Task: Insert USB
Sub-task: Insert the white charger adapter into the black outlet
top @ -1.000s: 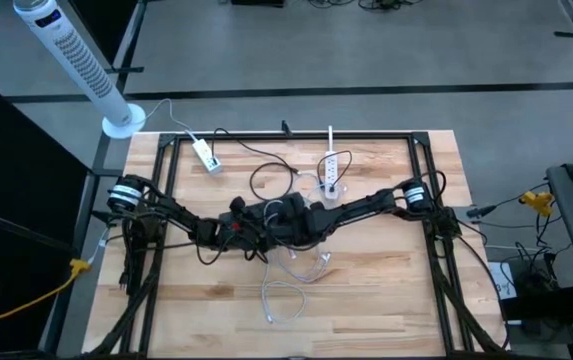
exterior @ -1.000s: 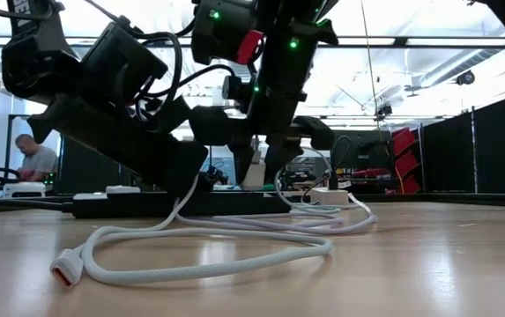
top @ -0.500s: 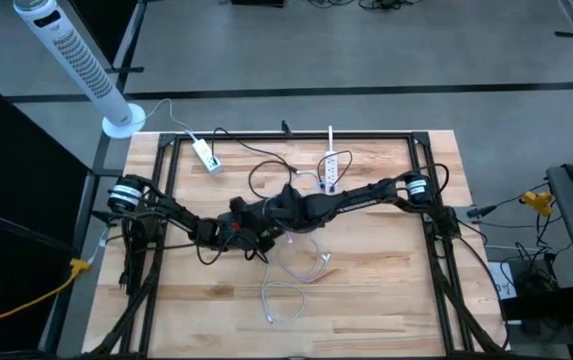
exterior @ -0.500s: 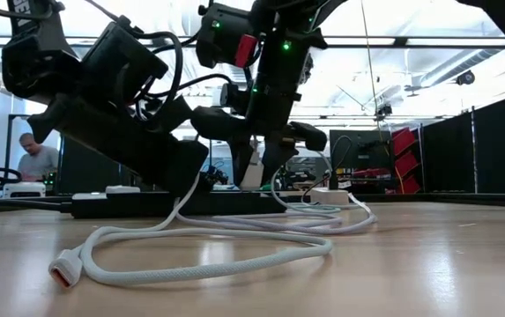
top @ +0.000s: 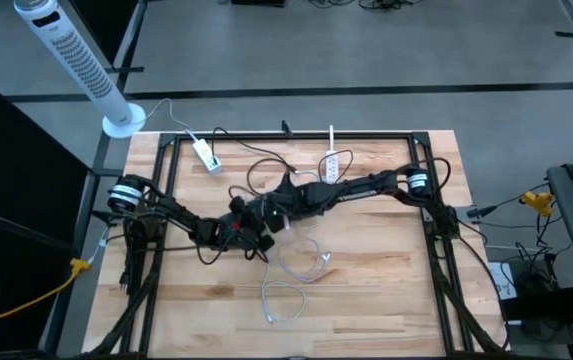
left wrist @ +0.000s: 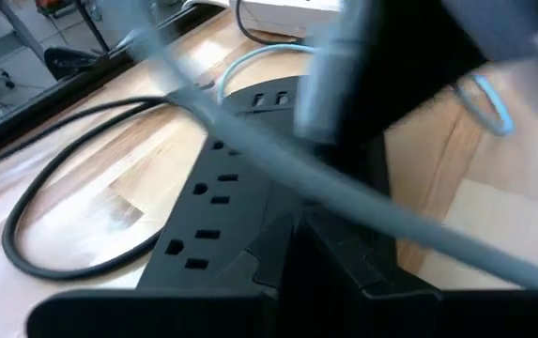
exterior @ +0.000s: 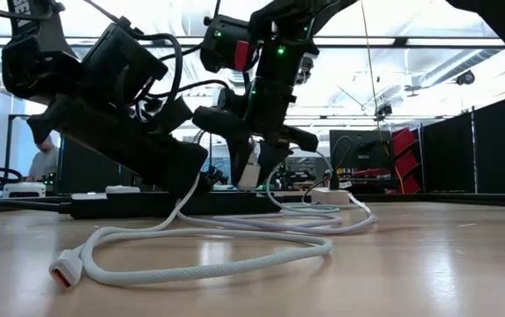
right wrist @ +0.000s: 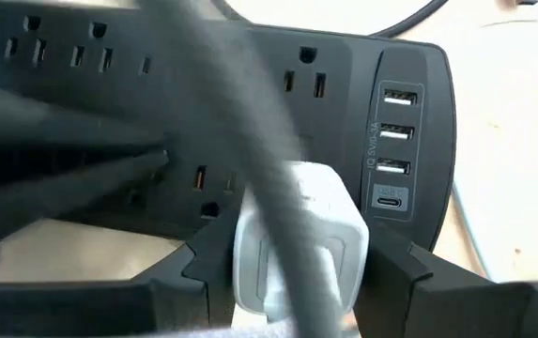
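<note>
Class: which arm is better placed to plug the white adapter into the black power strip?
Right. The right gripper holds the white adapter just over the black power strip. The left gripper rests on the strip, seemingly steadying it.

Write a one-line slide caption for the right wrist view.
Right gripper holds a white plug over the black power strip, beside its USB ports.
</note>
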Controlling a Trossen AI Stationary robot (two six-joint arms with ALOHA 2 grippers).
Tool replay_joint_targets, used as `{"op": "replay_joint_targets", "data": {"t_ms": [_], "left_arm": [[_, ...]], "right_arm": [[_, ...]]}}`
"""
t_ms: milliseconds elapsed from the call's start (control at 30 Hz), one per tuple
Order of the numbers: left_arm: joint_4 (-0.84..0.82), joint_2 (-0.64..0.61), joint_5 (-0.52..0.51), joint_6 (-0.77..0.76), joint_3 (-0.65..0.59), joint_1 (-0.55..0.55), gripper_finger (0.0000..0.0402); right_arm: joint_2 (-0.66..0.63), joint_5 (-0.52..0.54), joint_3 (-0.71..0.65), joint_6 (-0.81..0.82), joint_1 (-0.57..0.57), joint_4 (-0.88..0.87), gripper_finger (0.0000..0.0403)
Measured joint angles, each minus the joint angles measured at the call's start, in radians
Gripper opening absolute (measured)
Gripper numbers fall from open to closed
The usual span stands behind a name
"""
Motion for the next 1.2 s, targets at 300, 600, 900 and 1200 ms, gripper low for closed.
{"op": "replay_joint_targets", "data": {"t_ms": [300,600,900,1200], "left_arm": [[-0.007,0.013,-0.008,0.026,0.001,-0.004,0.0023],[0.005,0.015,0.010,0.054,0.001,-0.004,0.0023],[0.011,0.015,0.044,0.065,0.001,-0.004,0.0023],[0.037,0.015,0.089,0.066,0.001,-0.004,0.0004]], "right_arm": [[0.000,-0.141,0.011,-0.074,-0.062,0.014,0.0141],[0.002,-0.255,0.018,-0.170,-0.108,0.009,0.0142],[0.002,-0.289,0.018,-0.204,-0.120,0.007,0.0143],[0.010,-0.233,0.019,-0.246,-0.092,-0.009,0.0143]]}}
